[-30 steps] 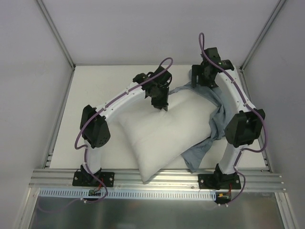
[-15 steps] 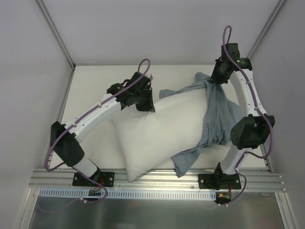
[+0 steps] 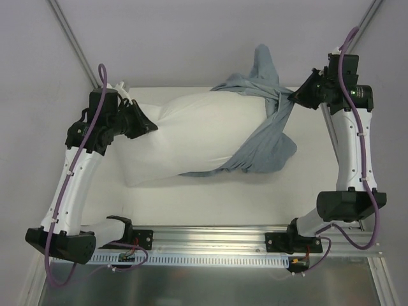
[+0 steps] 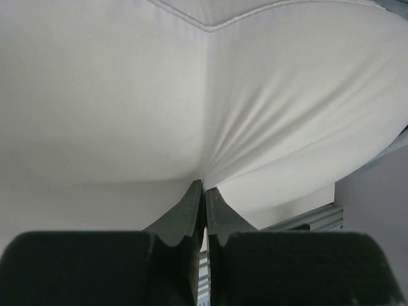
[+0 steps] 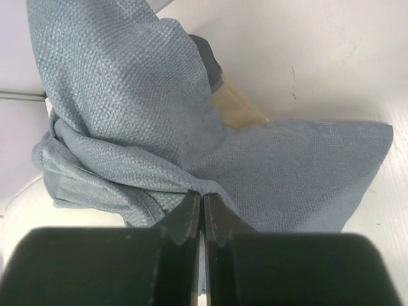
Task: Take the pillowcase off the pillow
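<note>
The plump white pillow (image 3: 191,137) hangs stretched across the middle of the table, lifted at both ends. My left gripper (image 3: 152,126) is shut on the pillow's left end, and the white fabric (image 4: 210,95) puckers into the pinch of that gripper (image 4: 204,186). The grey-blue pillowcase (image 3: 264,134) wraps only the pillow's right end, with a flap standing up behind. My right gripper (image 3: 294,97) is shut on a bunched fold of that pillowcase (image 5: 146,115), right at its tips (image 5: 202,196). A tan striped patch (image 5: 236,108) shows in a gap of the cloth.
The cream table top (image 3: 210,204) lies below the pillow. White walls with metal corner posts (image 3: 80,44) close in the back and sides. An aluminium rail (image 3: 210,239) carrying both arm bases runs along the near edge.
Both arms have swung outward, the left to the far left and the right to the far right and up. The pillow has been pulled straight between them and the pillowcase has slid toward its right end.
</note>
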Tool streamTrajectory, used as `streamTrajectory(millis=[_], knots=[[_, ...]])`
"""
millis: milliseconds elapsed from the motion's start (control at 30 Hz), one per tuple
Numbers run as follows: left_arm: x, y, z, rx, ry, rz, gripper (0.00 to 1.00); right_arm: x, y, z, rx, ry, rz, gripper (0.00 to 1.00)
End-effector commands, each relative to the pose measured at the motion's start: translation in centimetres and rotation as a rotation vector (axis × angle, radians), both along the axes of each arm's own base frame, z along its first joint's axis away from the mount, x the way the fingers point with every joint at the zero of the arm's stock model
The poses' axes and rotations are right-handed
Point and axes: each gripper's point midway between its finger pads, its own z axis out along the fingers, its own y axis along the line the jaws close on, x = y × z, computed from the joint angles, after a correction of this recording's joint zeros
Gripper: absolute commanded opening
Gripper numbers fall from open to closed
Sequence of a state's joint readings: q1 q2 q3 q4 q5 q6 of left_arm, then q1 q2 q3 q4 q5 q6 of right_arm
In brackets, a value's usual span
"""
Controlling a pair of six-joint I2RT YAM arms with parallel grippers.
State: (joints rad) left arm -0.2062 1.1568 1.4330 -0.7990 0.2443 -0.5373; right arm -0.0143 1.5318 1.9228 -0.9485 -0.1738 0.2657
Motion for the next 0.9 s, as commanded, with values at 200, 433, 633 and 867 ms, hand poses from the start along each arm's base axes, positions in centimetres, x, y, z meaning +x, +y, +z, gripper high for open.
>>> streamTrajectory(millis=[200,433,633,867], knots=[[-2.1,7.0,-2.1,0.111,0.096,0.176,0.0,6.2,-12.0,-5.2,-0.071,0.066,-0.324,0.01],[-1.2,4.7,-2.5,0.049,0.135,0.099,0.0,4.1,-4.6,-7.0,-0.13,0.088,-0.039,0.91],[-1.3,-3.6,-2.5,0.181,0.118,-0.103,0.83,-2.3,-4.7,-7.6,-0.196,0.05,-0.091,0.98],[-0.2,-13.1,-4.7,0.29,0.139,-0.293,0.97,-8.9,-8.1,-10.5,-0.357,0.097,-0.209,0.97]])
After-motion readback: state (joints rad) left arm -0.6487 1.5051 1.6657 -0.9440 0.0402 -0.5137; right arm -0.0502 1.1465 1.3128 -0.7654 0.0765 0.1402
